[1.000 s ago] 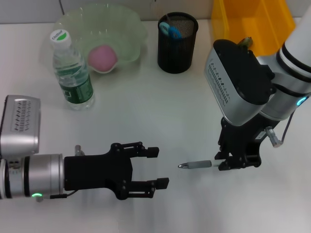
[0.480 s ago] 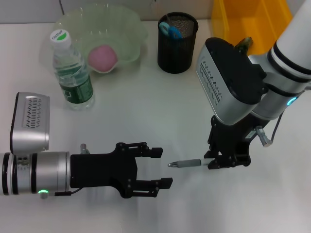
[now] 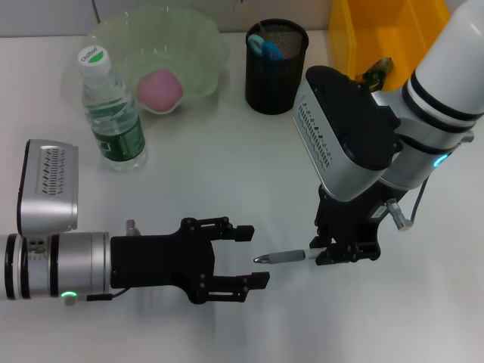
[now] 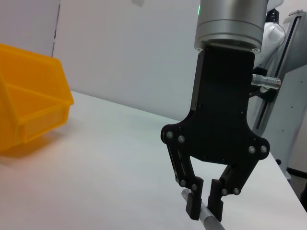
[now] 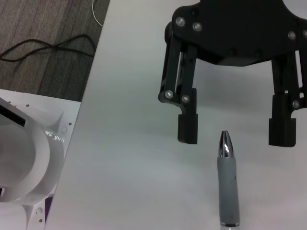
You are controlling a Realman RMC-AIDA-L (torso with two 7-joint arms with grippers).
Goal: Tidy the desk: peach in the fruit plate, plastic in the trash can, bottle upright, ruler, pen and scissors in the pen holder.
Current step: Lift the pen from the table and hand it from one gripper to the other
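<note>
My right gripper [image 3: 344, 253] is shut on the rear of a grey pen [image 3: 283, 257] and holds it level just above the table. The pen's silver tip points at my left gripper [image 3: 252, 255], which is open, and the tip sits at the mouth of its fingers. In the right wrist view the pen [image 5: 228, 187] faces the open left gripper [image 5: 234, 129]. In the left wrist view the right gripper [image 4: 204, 208] pinches the pen [image 4: 211, 223]. The peach [image 3: 159, 89] lies in the fruit plate [image 3: 200, 38]. The bottle [image 3: 113, 113] stands upright. Blue scissors [image 3: 266, 48] stick out of the pen holder [image 3: 276, 76]. No ruler shows.
The yellow trash can [image 3: 393, 34] stands at the back right, partly behind my right arm, with a small greenish piece [image 3: 378, 68] at its edge. The bottle and plate occupy the back left. White tabletop [image 3: 227, 174] lies between the arms and the back row.
My right gripper has carried the pen leftward toward my left gripper. The left gripper has edged right, so the pen tip now reaches its open fingers.
</note>
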